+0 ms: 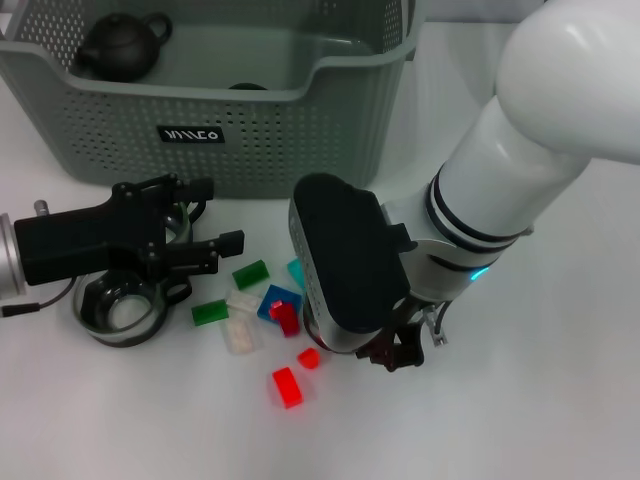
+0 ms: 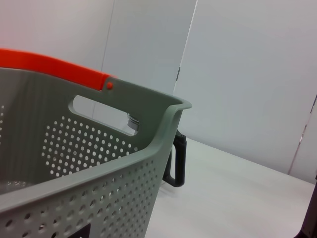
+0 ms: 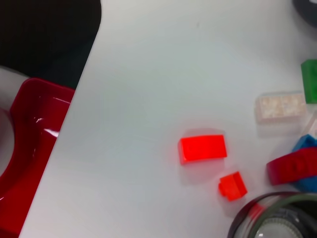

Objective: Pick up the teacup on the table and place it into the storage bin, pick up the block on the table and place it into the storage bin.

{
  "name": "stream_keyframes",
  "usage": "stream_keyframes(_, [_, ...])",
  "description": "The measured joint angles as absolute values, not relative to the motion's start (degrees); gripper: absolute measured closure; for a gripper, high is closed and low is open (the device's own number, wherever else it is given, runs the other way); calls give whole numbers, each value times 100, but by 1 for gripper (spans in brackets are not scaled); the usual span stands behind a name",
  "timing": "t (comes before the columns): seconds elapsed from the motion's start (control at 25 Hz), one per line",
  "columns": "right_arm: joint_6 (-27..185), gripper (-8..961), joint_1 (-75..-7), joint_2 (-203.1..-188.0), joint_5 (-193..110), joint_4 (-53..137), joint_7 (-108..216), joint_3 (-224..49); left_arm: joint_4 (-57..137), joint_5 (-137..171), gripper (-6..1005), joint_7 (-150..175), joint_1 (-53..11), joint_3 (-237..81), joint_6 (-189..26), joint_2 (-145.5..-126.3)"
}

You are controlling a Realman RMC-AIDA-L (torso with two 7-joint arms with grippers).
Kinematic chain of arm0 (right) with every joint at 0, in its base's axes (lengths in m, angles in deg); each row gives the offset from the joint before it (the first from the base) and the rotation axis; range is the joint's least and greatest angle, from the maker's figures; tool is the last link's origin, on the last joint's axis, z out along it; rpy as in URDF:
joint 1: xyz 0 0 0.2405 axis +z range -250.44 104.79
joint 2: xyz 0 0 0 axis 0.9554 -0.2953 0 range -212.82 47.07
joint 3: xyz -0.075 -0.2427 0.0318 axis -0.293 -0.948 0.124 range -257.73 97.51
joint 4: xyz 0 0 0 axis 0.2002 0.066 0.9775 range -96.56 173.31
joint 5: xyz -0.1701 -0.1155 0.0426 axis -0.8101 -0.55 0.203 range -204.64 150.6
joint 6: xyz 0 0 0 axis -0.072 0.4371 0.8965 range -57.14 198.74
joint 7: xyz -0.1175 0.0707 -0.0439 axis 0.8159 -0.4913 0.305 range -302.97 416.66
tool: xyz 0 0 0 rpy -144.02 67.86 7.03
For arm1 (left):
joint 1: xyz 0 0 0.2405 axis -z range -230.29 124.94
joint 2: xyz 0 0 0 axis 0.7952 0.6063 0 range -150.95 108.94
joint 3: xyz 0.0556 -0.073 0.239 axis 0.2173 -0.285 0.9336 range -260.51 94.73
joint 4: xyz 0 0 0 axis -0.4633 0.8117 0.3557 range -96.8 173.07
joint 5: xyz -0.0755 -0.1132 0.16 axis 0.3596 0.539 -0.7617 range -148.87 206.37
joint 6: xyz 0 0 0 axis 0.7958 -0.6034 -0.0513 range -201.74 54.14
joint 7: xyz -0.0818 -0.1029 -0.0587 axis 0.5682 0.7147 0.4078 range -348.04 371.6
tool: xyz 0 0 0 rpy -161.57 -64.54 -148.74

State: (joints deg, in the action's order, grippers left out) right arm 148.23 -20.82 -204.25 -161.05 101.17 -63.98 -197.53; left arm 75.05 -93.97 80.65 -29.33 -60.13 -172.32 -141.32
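Note:
The grey-green storage bin (image 1: 120,130) stands at the back of the white table and also fills the left wrist view (image 2: 84,163). My left gripper (image 1: 195,222) is in front of the bin, with its black fingers open above a small glass teacup (image 1: 180,222). My right gripper (image 1: 398,352) hangs low over the table just right of the loose blocks. A bright red block (image 1: 287,387) and a small red block (image 1: 308,358) lie closest to it, and both show in the right wrist view (image 3: 203,148) (image 3: 233,186).
A black teapot (image 1: 122,45) sits in the bin. A larger glass cup (image 1: 120,305) stands below the left gripper. Green (image 1: 250,273), clear (image 1: 240,335), blue (image 1: 278,300) and dark red (image 1: 285,318) blocks lie between the arms. Another glass rim (image 3: 277,218) shows near the blocks.

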Motion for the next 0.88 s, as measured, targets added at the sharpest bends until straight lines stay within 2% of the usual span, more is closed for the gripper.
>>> stream_keyframes(0.28, [14893, 835, -2041, -20414, -16105, 10122, -6499, -19754, 7505, -9405, 126, 8062, -2939, -6013, -17233, -14133])
stream_keyframes(0.48, [14988, 903, -2089, -20390, -16128, 10286, -6599, -19727, 7505, -9401, 127, 8059, -2939, -6013, -17238, -14133])
stream_keyframes(0.88, [16873, 904, -2787, -20333, -16793, 12230, -6852, -18033, 7527, -9395, 127, 8059, -2939, -6018, -17290, -14132])
